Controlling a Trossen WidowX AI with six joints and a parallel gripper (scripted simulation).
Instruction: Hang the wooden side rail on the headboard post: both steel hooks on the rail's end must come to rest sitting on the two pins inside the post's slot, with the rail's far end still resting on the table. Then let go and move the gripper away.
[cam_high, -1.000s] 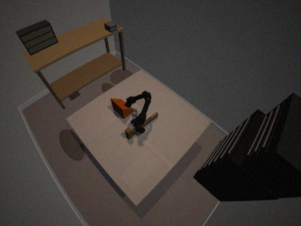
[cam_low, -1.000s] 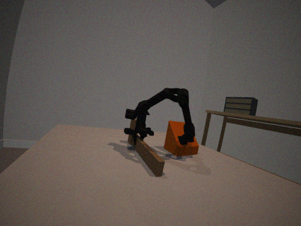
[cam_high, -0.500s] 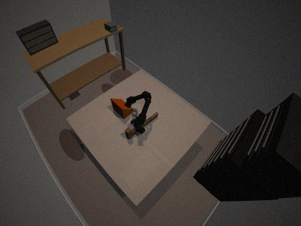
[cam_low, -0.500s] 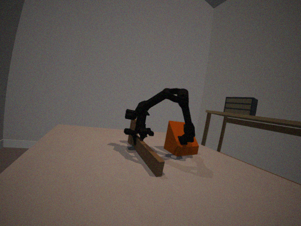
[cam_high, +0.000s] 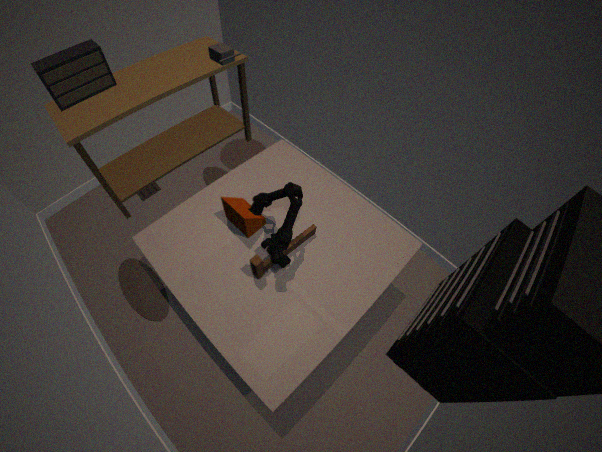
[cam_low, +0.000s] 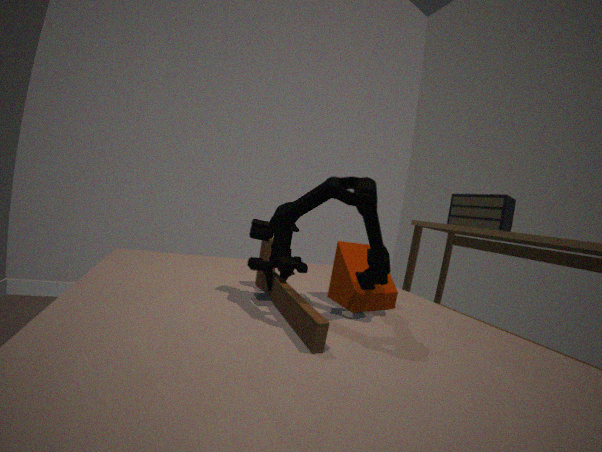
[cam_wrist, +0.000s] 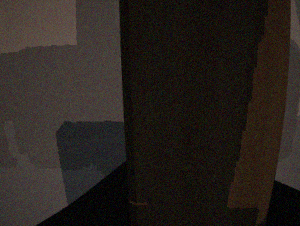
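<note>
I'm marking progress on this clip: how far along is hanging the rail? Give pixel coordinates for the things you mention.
Done: the gripper (cam_high: 276, 254) (cam_low: 279, 281) is shut on the wooden rail (cam_high: 303, 237) (cam_low: 300, 314), whose near end in the exterior view rests on the table (cam_low: 150, 380).
In hand: the rail's other end is at the post (cam_high: 257, 267) (cam_low: 262, 280); hook seating is hidden.
Left: release and withdrawal.
</note>
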